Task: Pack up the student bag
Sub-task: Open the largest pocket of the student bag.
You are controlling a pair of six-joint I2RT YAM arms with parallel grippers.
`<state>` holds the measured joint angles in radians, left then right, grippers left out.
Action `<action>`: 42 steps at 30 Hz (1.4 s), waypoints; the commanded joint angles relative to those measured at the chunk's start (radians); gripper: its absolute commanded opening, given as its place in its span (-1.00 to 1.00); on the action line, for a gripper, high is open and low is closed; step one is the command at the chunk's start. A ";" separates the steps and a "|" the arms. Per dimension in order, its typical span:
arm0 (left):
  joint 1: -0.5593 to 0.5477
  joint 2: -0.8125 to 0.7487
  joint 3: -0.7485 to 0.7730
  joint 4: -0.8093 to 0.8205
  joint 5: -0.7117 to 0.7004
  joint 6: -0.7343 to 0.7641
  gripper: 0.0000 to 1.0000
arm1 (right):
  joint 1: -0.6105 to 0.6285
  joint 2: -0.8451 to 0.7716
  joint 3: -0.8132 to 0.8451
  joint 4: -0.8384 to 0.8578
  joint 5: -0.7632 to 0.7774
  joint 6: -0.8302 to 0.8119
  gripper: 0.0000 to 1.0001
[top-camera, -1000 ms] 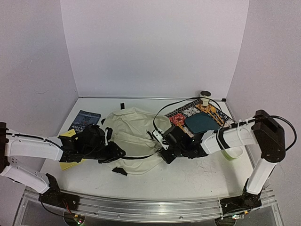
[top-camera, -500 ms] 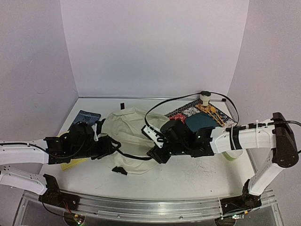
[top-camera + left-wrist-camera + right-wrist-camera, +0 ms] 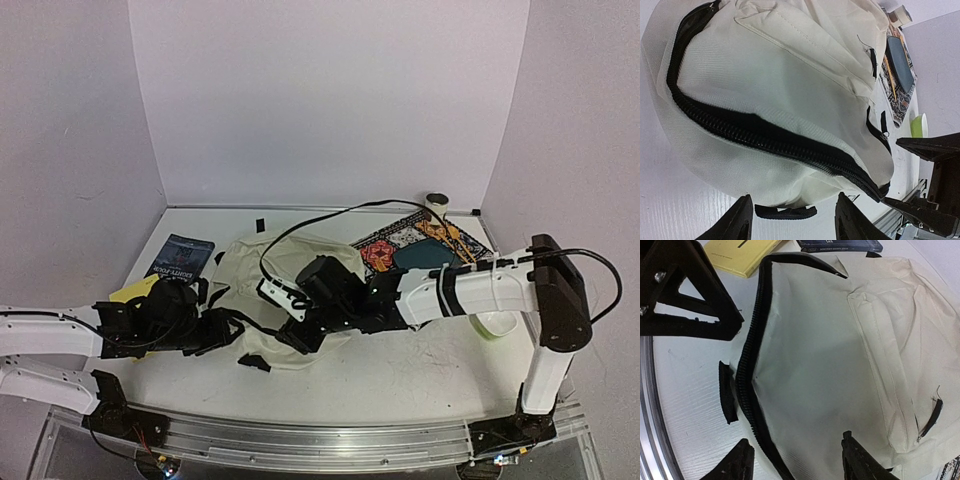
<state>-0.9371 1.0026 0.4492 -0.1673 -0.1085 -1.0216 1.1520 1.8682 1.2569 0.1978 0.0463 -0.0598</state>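
The student bag, a cream backpack with black zippers, lies flat mid-table with its main zipper running along the near side. My left gripper is open at the bag's near left edge. A short black strap end lies on the table between its fingers, ungripped. My right gripper is open above the bag's near part. Its fingertips straddle the zipper line and cream fabric, holding nothing. The left gripper shows in the right wrist view.
A dark blue book and a yellow notebook lie left of the bag. To its right is a patterned mat with a dark teal case, a tape roll behind and a green cup.
Both grippers have opened and let go of the bag's near edge. The right arm has reached further left over the bag. The left arm has drawn back to the left.
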 commanded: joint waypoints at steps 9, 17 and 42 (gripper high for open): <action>-0.002 0.045 -0.003 0.018 0.000 0.004 0.14 | 0.000 0.049 0.080 -0.030 0.130 -0.029 -0.10; -0.002 -0.003 -0.021 0.022 0.009 0.009 0.14 | -0.007 0.061 0.089 -0.035 0.136 -0.027 -0.27; -0.002 0.090 0.200 0.086 0.146 0.745 0.16 | -0.047 -0.024 0.074 -0.008 0.144 0.100 -1.00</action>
<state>-0.9371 1.0611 0.6031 -0.1550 -0.0166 -0.4577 1.1196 1.9282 1.3286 0.1833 0.1549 -0.0237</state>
